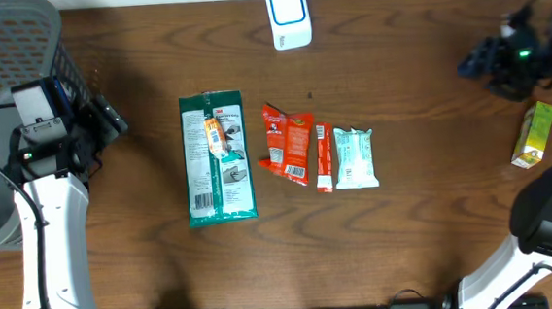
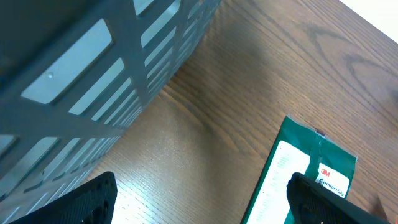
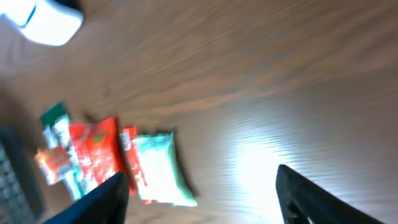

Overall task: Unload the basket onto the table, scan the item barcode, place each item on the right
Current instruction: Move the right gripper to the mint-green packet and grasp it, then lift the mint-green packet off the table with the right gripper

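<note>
Heads up, your left gripper (image 2: 202,205) and right gripper (image 3: 199,196) both gape empty. The cluster of red and teal foil packets (image 1: 290,144) near the white blue-ringed scanner box (image 1: 288,15) sits tight, so you could snag two.

Green packet (image 1: 218,159), red pouch (image 1: 288,144), pale teal pack (image 1: 355,158), white scanner (image 1: 288,15) with blue ring, brown wood-grain table (image 1: 428,232)

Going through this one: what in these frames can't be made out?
- Barcodes: in the overhead view, print on the green 3M package, red packet and pale teal packet is too small to read.
- Right wrist view: motion blur smears every label.
- Left wrist view: the bottom edge and a finger of the left tool cut off the green 3M package.
- Overhead view: the left edge crops the basket; contents unseen.
</note>
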Controlling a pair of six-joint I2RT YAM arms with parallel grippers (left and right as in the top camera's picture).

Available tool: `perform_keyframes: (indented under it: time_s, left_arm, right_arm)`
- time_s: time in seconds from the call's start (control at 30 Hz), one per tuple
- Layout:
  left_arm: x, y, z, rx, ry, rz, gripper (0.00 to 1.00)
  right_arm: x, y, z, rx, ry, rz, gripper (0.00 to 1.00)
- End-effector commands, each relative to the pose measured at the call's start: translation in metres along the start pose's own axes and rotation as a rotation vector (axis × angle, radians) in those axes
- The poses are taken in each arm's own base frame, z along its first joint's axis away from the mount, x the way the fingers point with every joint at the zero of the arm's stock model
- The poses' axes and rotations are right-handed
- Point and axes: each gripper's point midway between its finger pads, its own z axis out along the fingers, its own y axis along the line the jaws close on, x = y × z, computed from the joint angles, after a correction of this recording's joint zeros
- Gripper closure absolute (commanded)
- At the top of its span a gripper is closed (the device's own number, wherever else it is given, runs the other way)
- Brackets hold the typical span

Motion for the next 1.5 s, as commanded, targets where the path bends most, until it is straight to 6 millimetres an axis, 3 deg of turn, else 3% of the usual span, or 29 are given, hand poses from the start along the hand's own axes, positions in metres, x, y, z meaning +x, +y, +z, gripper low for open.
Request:
perform_keyframes:
  time_s: [0.0,0.13,0.23,0.37,0.7,1.03,1.47]
  left_arm:
    - [-0.010,0.003,-0.008,-0.009,-0.036,-0.014,0.12]
    - [-0.010,0.003,-0.008,-0.009,-0.036,-0.013,0.12]
    - [-0.010,0.003,-0.008,-0.009,-0.036,-0.014,0.12]
    - [-0.010,0.003,-0.008,-0.009,-0.036,-0.014,0.12]
    - [-0.010,0.003,-0.008,-0.009,-0.036,-0.014,0.12]
    - [-0.010,0.003,-0.008,-0.009,-0.036,-0.013,0.12]
    - [-0.010,0.003,-0.008,-0.009,-0.036,-0.014,0.12]
  right_arm:
    - [0.031,0.030,0.034,-0.060,0.121,-0.086,0.32]
    - [0.067,0.039,0.076,-0.019,0.228,-0.149,0.34]
    - [0.094,0.045,0.109,-0.016,0.284,-0.195,0.41]
    - [0.125,0.049,0.142,-0.017,0.332,-0.253,0.45]
    - [0.145,0.038,0.193,0.129,0.263,-0.389,0.45]
    - [0.142,0.043,0.203,0.113,0.219,-0.391,0.57]
    - [0.144,0.042,0.202,0.117,0.228,-0.388,0.51]
